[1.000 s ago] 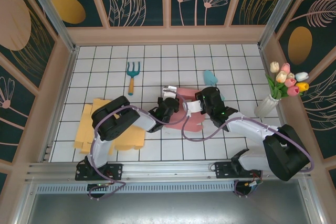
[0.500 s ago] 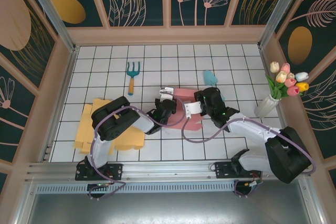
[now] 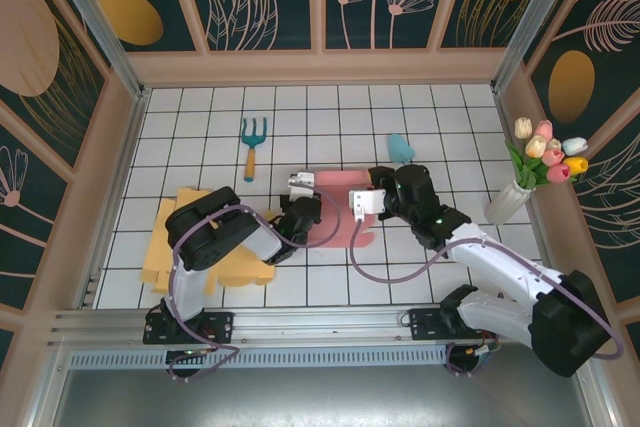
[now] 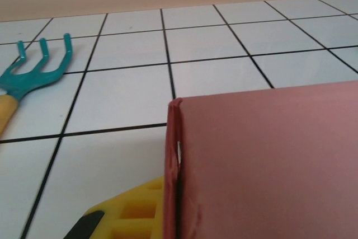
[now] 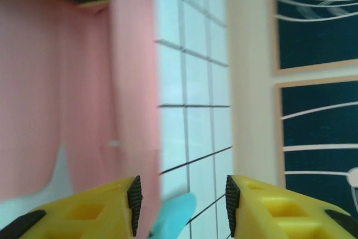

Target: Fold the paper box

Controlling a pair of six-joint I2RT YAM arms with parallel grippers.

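- The pink paper box point(image 3: 335, 209) lies just below the middle of the top view, on the white tiled table point(image 3: 200, 117), with one arm at each side of it.
- The left gripper point(image 3: 300, 193) sits at the box's left edge. In its wrist view a pink panel point(image 4: 268, 160) stands upright across the lower right of the frame, and its vertical edge rises just beside the one yellow finger point(image 4: 134, 216) at the bottom. The other finger is behind the panel, and this claw is nearly closed, most likely pinching the panel.
- The right gripper point(image 3: 362, 202) reaches in from the right of the frame to the box's right side. In its wrist view the claw point(image 5: 183, 200) stands wide apart with nothing clamped between its yellow fingers point(image 5: 84, 216). The blurred pink sheet point(image 5: 72, 99) fills the left of that frame, and its edge comes down just beside the black pad of the left-hand finger.
- A teal garden fork point(image 3: 251, 145) with a yellow handle lies up and left of the box, well apart.
- A small teal object point(image 3: 400, 147) lies just above the right arm's wrist.
- Flat yellow sheets point(image 3: 170, 237) lie at lower left, partly under the left arm.
- A vase of tulips point(image 3: 535, 167) stands at the right edge.
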